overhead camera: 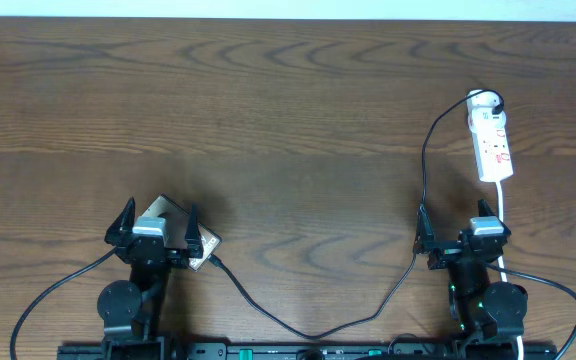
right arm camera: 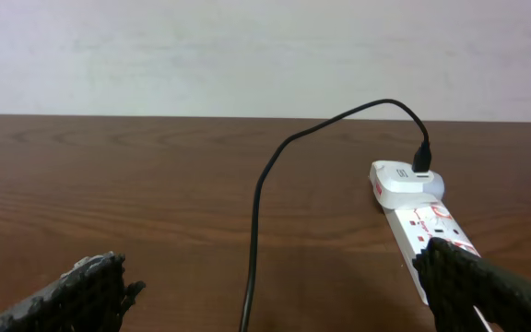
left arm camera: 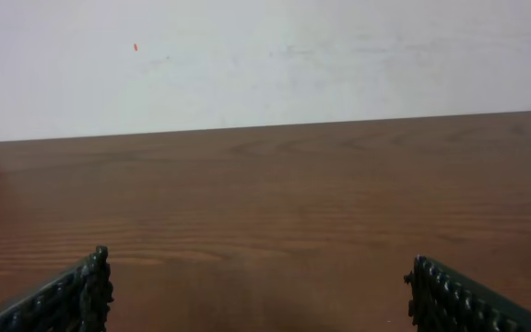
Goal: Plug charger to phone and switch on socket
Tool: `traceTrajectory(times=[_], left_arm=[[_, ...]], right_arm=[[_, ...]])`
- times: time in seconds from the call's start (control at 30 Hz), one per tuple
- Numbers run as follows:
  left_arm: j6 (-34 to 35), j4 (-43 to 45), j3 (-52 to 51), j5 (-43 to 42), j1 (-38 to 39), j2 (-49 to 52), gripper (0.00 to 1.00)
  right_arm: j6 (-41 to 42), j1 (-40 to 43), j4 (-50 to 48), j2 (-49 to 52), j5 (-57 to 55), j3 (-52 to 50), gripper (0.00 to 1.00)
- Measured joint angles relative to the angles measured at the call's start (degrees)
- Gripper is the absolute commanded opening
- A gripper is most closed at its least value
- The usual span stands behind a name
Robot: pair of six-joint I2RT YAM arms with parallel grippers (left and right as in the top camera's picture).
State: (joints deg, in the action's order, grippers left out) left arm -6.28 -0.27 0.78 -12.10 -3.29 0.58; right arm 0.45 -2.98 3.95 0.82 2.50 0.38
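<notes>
The phone [overhead camera: 164,211], a brownish-grey slab, lies at the front left, partly hidden under my left gripper [overhead camera: 156,222], which is open well above it. The black charger cable [overhead camera: 308,330] runs from the phone's near right corner, loops along the front edge and climbs to a white adaptor [right arm camera: 404,180] on the far end of the socket [overhead camera: 492,142]. Whether its tip sits in the phone is hidden. My right gripper [overhead camera: 463,224] is open just in front of the socket [right arm camera: 427,223], with the cable [right arm camera: 256,203] lying on the table between its fingers.
The socket's white cord [overhead camera: 503,215] runs toward the front edge beside the right arm. The left wrist view holds only bare wood between its fingers [left arm camera: 86,293] and a white wall behind.
</notes>
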Motion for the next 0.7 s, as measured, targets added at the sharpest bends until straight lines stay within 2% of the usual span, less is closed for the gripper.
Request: traceTrajectory(times=[0.7], left_arm=[[0.0,0.0,0.0,0.0,0.0,0.0,0.99]], right_arm=[[0.0,0.0,0.0,0.0,0.0,0.0,0.99]])
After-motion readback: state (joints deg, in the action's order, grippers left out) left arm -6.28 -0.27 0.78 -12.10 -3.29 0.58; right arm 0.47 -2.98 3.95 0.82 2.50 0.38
